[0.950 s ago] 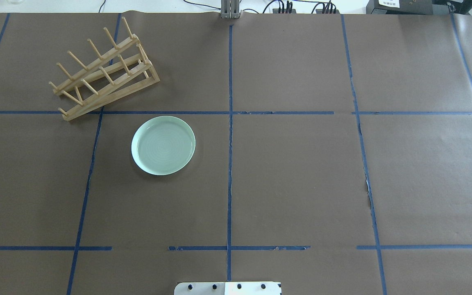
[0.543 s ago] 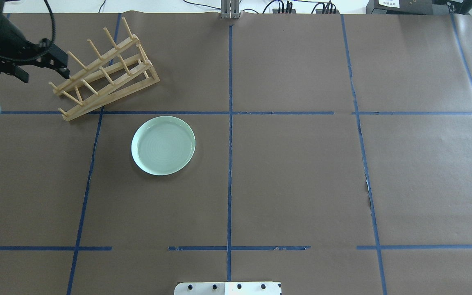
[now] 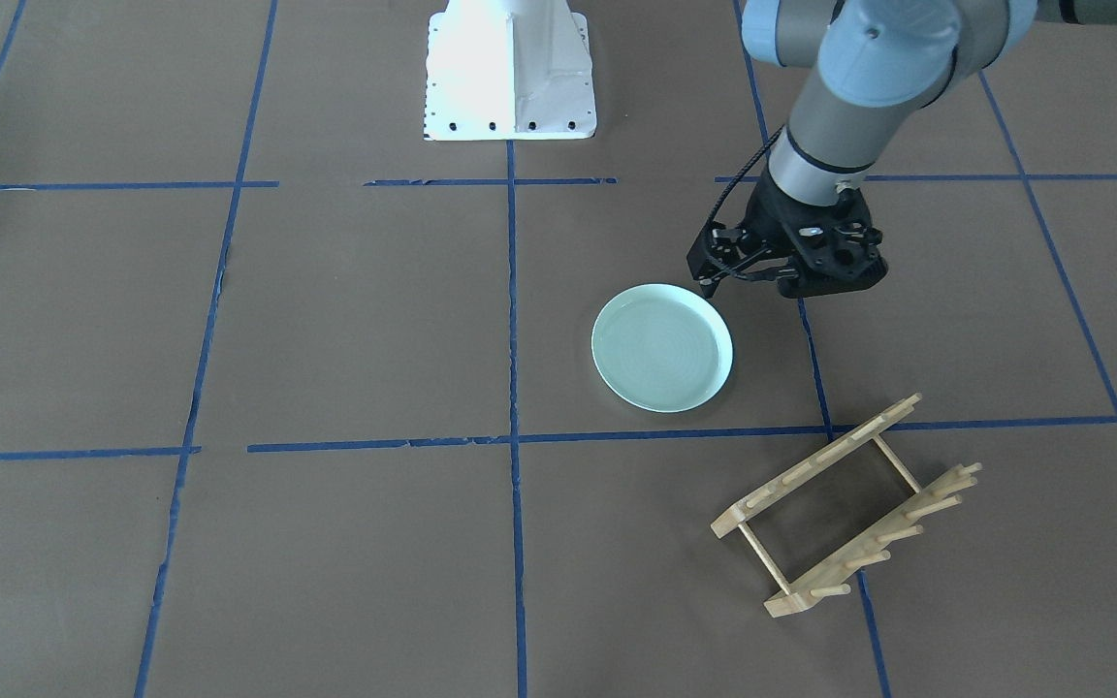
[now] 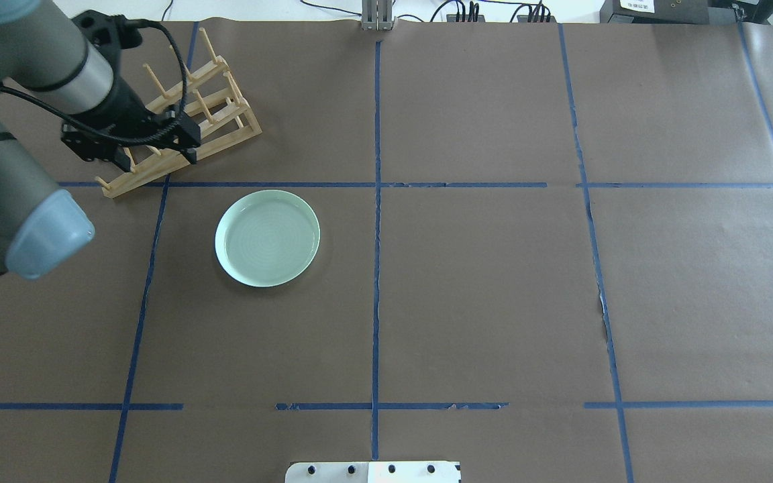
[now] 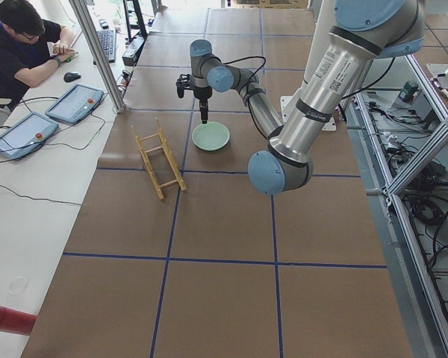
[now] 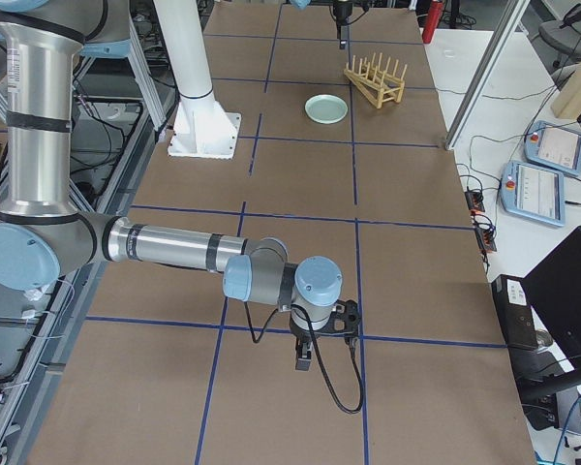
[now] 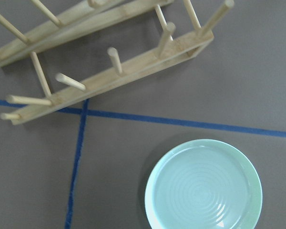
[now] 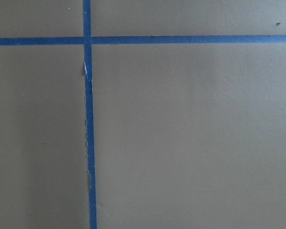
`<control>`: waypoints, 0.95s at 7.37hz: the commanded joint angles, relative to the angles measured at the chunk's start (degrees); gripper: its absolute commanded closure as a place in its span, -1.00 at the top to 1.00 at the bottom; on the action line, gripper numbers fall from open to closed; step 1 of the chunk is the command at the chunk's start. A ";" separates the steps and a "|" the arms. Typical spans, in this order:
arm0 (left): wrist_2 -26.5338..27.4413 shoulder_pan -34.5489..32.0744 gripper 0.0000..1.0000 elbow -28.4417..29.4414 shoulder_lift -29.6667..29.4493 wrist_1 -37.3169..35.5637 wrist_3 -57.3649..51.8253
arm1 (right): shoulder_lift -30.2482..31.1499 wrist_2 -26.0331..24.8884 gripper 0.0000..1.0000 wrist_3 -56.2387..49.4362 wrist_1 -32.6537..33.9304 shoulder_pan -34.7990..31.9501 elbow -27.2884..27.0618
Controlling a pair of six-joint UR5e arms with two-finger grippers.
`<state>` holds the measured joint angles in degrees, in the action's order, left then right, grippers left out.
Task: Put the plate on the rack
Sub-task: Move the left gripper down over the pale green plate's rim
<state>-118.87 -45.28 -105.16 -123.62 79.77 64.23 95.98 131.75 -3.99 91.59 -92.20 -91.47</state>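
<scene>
The pale mint-green plate (image 4: pixel 268 238) lies flat and upright on the brown paper; it also shows in the front view (image 3: pixel 662 347) and the left wrist view (image 7: pixel 203 186). The wooden rack (image 4: pixel 225 127) stands behind and left of it, pegs up, apart from the plate (image 3: pixel 815 463) (image 7: pixel 119 78). My left gripper (image 4: pixel 155 155) hangs open and empty above the table by the plate's left rim (image 3: pixel 752 276), touching nothing. My right gripper (image 6: pixel 305 360) is well above bare paper far to the right. I cannot tell whether it is open or shut.
The robot base (image 3: pixel 510 68) is at the near middle edge. Blue tape lines cross the paper. A grey post (image 4: pixel 378 17) stands at the far edge. An operator (image 5: pixel 22 45) sits at a side desk beyond the table.
My left arm has come in from the left edge and moved right, now over the rack's near end and closer to the plate. Plate and rack have not moved.
</scene>
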 commanded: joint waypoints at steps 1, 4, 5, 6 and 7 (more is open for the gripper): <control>5.29 5.79 1.00 4.07 -4.42 0.20 5.70 | 0.00 0.00 1.00 0.04 -0.01 0.00 -0.03; 9.10 10.29 1.00 18.74 -12.00 6.58 11.08 | 0.00 0.00 1.00 0.04 -0.01 0.00 -0.03; 11.62 11.00 1.00 21.81 -12.08 10.19 12.31 | 0.00 0.00 1.00 0.04 -0.01 0.00 -0.03; 11.82 11.18 1.00 22.71 -11.99 11.44 12.07 | 0.00 0.00 1.00 0.04 -0.01 0.00 -0.03; 11.82 11.36 1.00 24.19 -11.99 13.46 11.71 | 0.00 0.00 1.00 0.04 -0.01 0.00 -0.03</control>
<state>-107.46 -34.28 -83.00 -135.58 90.61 76.07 95.98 131.75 -3.95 91.58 -92.20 -91.49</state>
